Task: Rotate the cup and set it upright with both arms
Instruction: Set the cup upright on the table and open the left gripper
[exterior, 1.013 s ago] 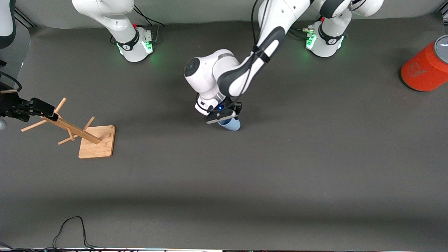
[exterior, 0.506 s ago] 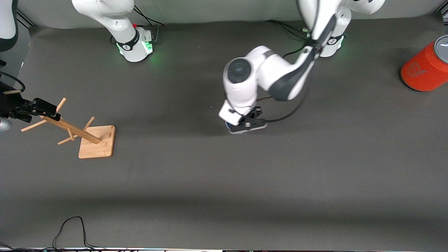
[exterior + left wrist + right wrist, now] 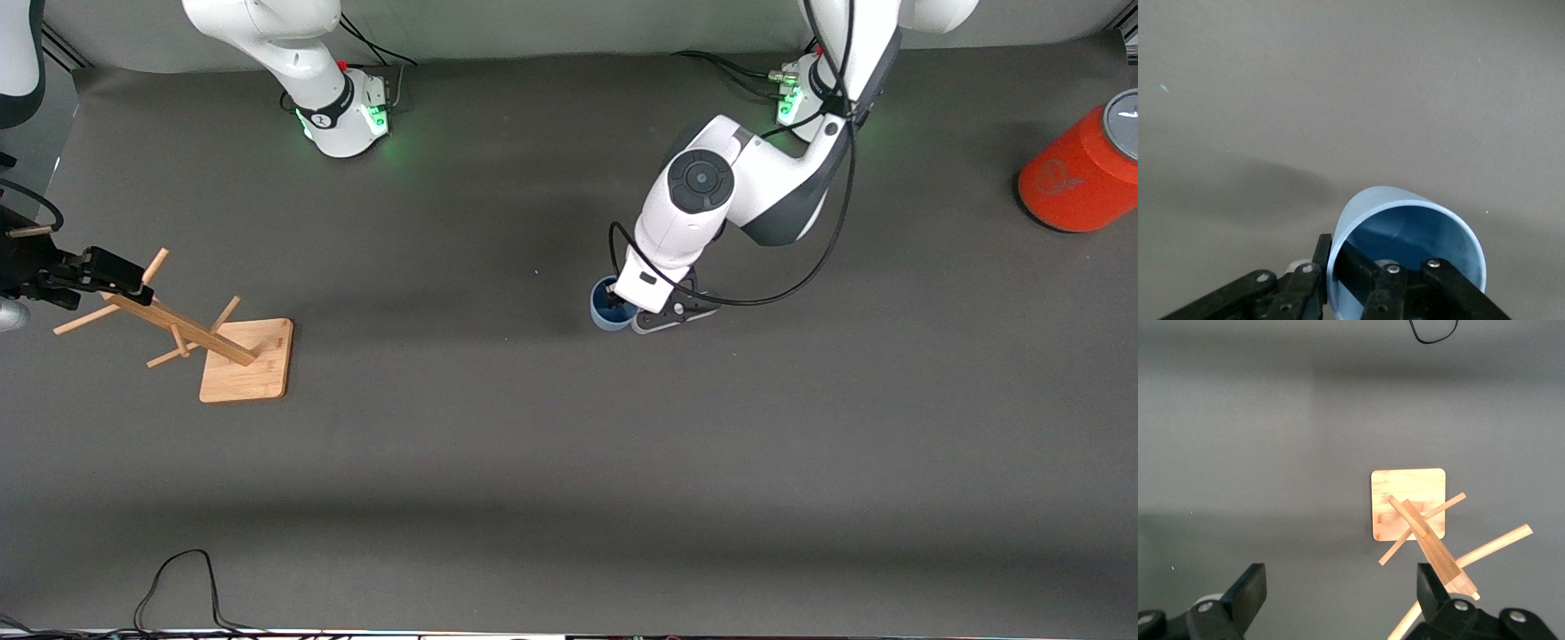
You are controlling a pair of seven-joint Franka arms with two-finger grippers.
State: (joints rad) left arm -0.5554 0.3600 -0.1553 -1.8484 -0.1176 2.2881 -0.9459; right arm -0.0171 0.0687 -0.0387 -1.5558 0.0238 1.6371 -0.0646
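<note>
Both arms wear glossy white shells with dark grey bands at the joints, and each round base [image 3: 342, 111] glows green – the left arm's base [image 3: 805, 102] likewise. A round dark grey cap [image 3: 701, 180] sits on the left arm's wrist joint, and a black cable [image 3: 800, 276] loops off it. The left gripper [image 3: 1368, 287] and the right gripper [image 3: 1341, 600] are matte black – silver screw heads dot their finger links

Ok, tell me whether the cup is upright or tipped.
Upright: in the front view the cup shows its open mouth upward, with the left gripper shut on its rim.
</note>
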